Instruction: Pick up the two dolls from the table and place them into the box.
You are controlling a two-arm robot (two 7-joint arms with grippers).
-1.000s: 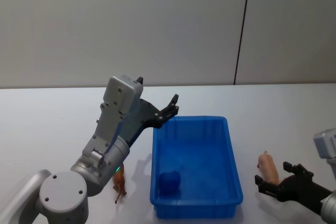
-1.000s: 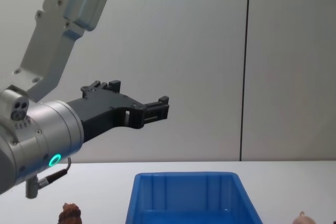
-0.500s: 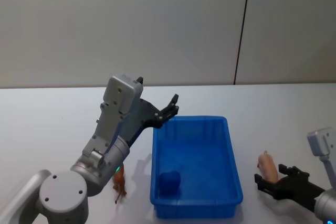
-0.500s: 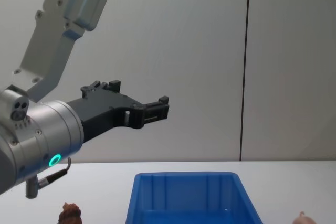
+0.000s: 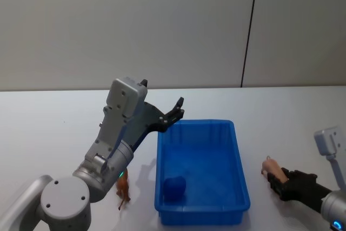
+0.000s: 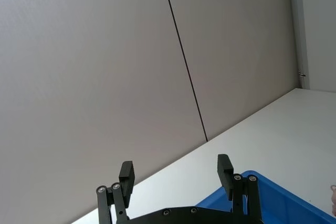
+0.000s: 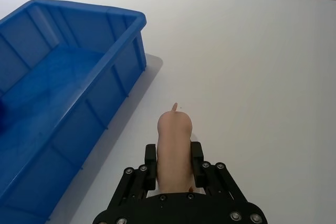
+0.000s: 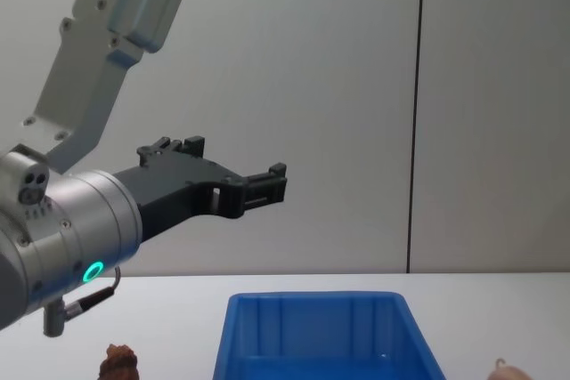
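The pale pinkish-tan doll [image 7: 174, 137] lies on the white table [image 5: 54, 112] to the right of the blue box [image 5: 238, 155]. My right gripper [image 7: 174, 162] is shut on it, one finger pressed against each side. In the head view the right gripper [image 5: 277, 178] sits low at the table, with the pale doll [image 5: 268, 165] poking out toward the box. The reddish-brown doll [image 5: 124, 190] stands on the table left of the box, partly behind my left arm. My left gripper [image 5: 175, 113] hangs open and empty in the air above the box's far left corner.
A dark blue lump [image 5: 174, 187] lies in the box's near left corner. My raised left forearm [image 5: 121, 128] stretches over the table left of the box. A grey wall with a dark vertical seam [image 5: 248, 31] stands behind the table.
My right gripper slid forward around the pale doll and closed on it; the doll shifted slightly toward the box. The left arm has not moved.
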